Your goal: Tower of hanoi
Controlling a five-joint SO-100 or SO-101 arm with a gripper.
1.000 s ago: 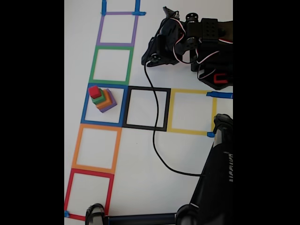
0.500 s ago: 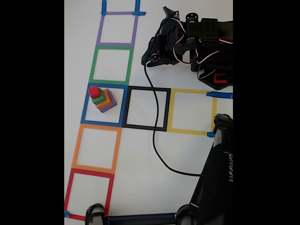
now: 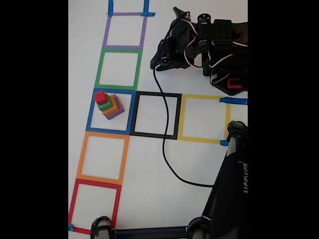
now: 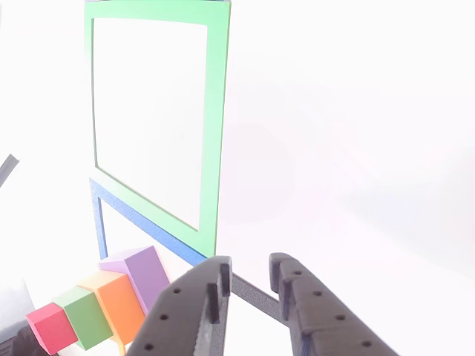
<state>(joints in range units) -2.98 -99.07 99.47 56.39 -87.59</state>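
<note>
The four cubes stand stacked as one tower inside the blue tape square (image 3: 110, 111) on the white counter (image 3: 149, 164): purple cube (image 3: 116, 111) at the bottom, orange cube (image 3: 113, 106) on it, then the green cube (image 3: 105, 103), and the red cube (image 3: 100, 97) on top. Nothing looks lifted off, so I'd judge the puzzle is at its opening step, with no cube moved yet.

The arm (image 3: 209, 50) sits folded near the top right of the fixed view, well apart from the tower. In the other view the claw (image 4: 249, 280) shows its two black fingers with a narrow gap between them and nothing inside; it is released and empty, pointed toward the tape squares with the tower low and to the left.

The next move, as I read it, calls for reaching over to the tower and pinching only the red cube, lifting it cleanly without nudging the green one beneath.

The black square (image 3: 155, 115), yellow square (image 3: 203, 118), green square (image 3: 118, 68) and orange square (image 3: 102, 157) hold nothing.
</note>
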